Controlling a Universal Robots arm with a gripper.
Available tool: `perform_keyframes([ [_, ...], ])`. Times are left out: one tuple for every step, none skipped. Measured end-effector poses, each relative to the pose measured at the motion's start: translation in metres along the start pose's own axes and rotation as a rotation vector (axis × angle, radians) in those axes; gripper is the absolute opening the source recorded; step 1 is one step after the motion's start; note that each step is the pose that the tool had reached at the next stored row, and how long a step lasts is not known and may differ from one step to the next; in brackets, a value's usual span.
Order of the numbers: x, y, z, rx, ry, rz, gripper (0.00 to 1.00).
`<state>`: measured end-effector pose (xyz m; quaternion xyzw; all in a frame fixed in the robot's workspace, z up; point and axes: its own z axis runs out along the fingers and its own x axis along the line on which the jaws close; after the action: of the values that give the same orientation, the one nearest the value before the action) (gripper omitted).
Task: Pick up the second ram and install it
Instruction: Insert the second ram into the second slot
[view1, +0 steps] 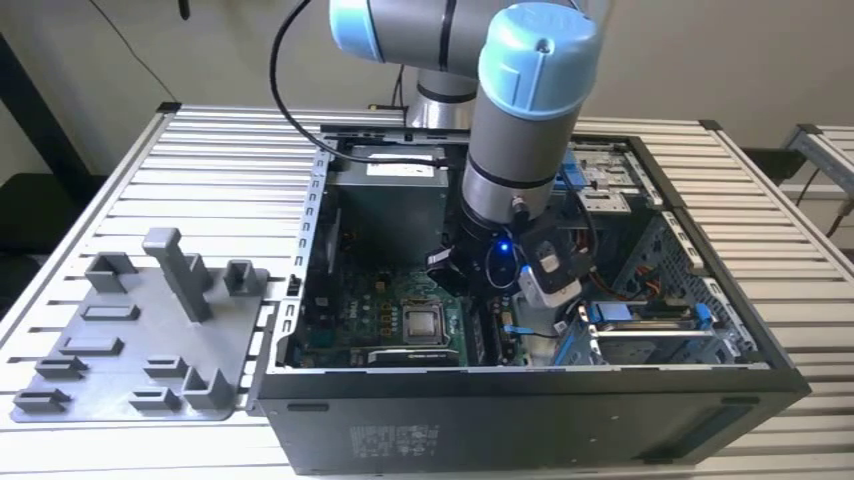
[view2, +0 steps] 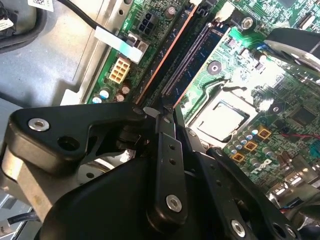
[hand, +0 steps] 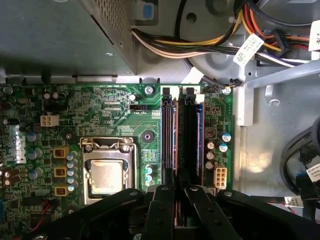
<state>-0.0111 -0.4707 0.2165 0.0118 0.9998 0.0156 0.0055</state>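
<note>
Between the claw (hand: 179, 192) tips, second ram (hand: 189, 135) edge-up along its slot.

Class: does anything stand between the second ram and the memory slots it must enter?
Nothing visible does. The end effector holds the second ram right at the memory slots; the cables lie off to the side.

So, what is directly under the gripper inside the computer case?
Under the gripper lie the motherboard's memory slots, one holding a dark ram. Their near ends are covered by the gripper.
</note>
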Motion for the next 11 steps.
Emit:
perform_keyframes([
  [0.0000, 0.0000, 0.0001, 0.0002, 0.0001, 0.000, 0.14],
  [-0.0001, 0.0000, 0.0002, 0.0002, 0.0001, 0.000, 0.14],
  [-0.0001, 0.0000, 0.0003, 0.0002, 0.0001, 0.000, 0.14],
  [-0.0001, 0.0000, 0.0003, 0.0003, 0.0001, 0.000, 0.14],
  [-0.0001, 0.0000, 0.0004, 0.0001, 0.0001, 0.000, 0.14],
  [-0.0001, 0.0000, 0.0004, 0.0000, 0.0000, 0.000, 0.14],
  [-0.0001, 0.0000, 0.0004, 0.0000, 0.0001, 0.000, 0.14],
  [-0.0002, 0.0000, 0.0004, 0.0001, 0.0000, 0.000, 0.14],
  [-0.0001, 0.0000, 0.0004, 0.0001, 0.0001, 0.000, 0.14],
  [-0.0002, 0.0000, 0.0004, 0.0001, 0.0001, 0.000, 0.14],
  [-0.0001, 0.0000, 0.0005, 0.0000, 0.0000, 0.000, 0.14],
])
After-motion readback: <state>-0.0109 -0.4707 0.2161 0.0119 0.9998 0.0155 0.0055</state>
